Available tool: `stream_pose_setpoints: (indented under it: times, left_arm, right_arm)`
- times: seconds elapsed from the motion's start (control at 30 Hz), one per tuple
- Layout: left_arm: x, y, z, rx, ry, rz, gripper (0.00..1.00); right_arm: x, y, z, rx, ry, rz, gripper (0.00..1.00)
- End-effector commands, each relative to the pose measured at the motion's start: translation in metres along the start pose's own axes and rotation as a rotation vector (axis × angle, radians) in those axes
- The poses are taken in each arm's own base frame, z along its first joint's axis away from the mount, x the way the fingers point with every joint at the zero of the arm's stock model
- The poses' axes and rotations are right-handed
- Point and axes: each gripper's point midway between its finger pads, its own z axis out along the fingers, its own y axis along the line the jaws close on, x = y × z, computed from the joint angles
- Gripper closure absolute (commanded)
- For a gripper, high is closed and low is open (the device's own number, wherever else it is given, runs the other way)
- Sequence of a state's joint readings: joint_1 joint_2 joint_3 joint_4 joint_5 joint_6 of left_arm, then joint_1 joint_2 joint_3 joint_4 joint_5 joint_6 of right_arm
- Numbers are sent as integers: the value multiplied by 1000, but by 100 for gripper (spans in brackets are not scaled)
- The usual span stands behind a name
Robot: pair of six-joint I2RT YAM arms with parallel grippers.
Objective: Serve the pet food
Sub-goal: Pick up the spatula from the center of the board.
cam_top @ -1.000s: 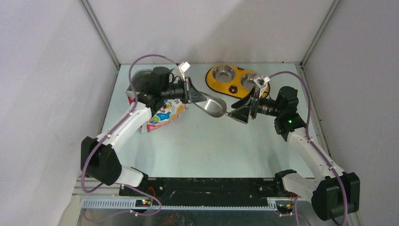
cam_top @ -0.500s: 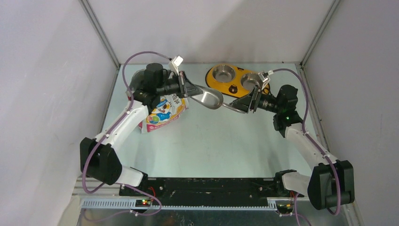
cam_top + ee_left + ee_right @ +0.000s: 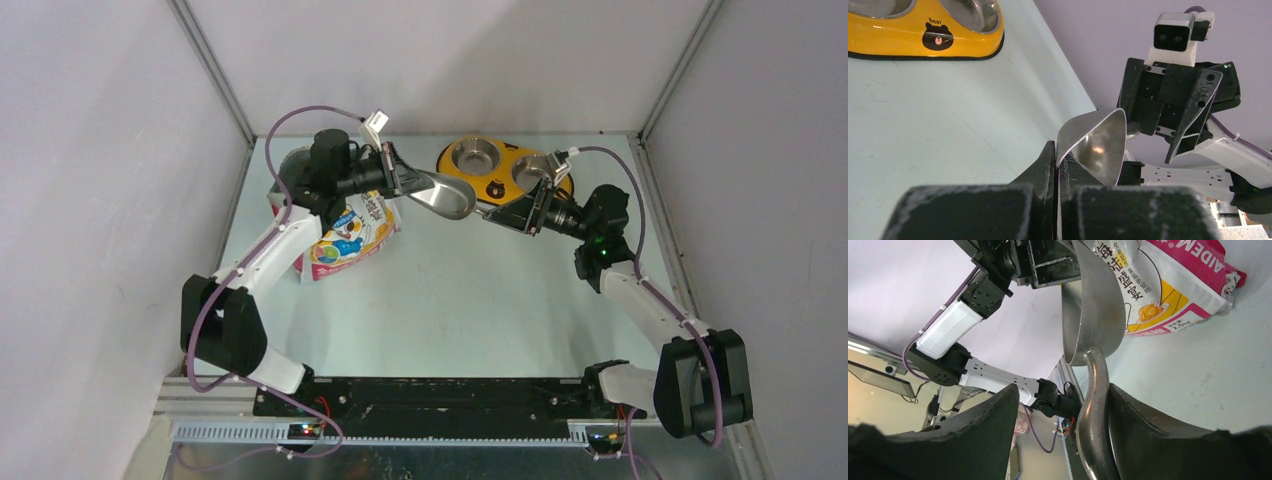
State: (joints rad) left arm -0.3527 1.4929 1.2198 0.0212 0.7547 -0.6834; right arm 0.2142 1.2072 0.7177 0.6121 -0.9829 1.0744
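One scoop (image 3: 445, 198) between left tool (image 3: 405, 183), right tool (image 3: 497, 213)

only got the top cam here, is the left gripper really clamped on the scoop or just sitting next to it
Observer: Clamped. In the left wrist view the left gripper is pinched shut on the rim of the scoop.
Operator: and the right one, has it got the handle
Observer: Not gripped. In the right wrist view the handle runs between the open fingers of the right gripper, close to one and with a clear gap to the other.
Operator: is the scoop off the table
Observer: It looks lifted. The right wrist view shows it edge-on in the air, with the bag lying on the table behind it.
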Motion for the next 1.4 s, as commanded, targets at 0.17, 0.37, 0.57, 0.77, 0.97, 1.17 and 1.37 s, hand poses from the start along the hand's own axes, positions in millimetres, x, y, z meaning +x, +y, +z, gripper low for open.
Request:
stream_pose_setpoints:
  times: [0.17,0.37,0.57,0.77,0.97,1.17,1.37]
  left_arm:
    - [-9,-8,6,22,-48,38,100]
    - [-4,-4,7,13,-41,32,100]
    - [-2,-2,7,-6,-24,44,76]
    - [-6,-2,6,-28,-27,62,33]
    - [-1,-2,3,-33,-7,57,29]
    - [3,7,3,-70,1,65,33]
    - [3,15,3,-112,1,69,38]
  right_arm:
    - [-5,25,9,-91,-16,2,50]
    - [-7,26,7,-92,-25,-17,68]
    - [-12,20,4,-50,-58,-71,100]
    - [-22,5,-3,24,-105,-99,100]
    - [-34,-6,-12,83,-140,-91,100]
    - [-30,17,-12,-8,-107,-106,100]
    - [-26,29,-12,-61,-78,-106,100]
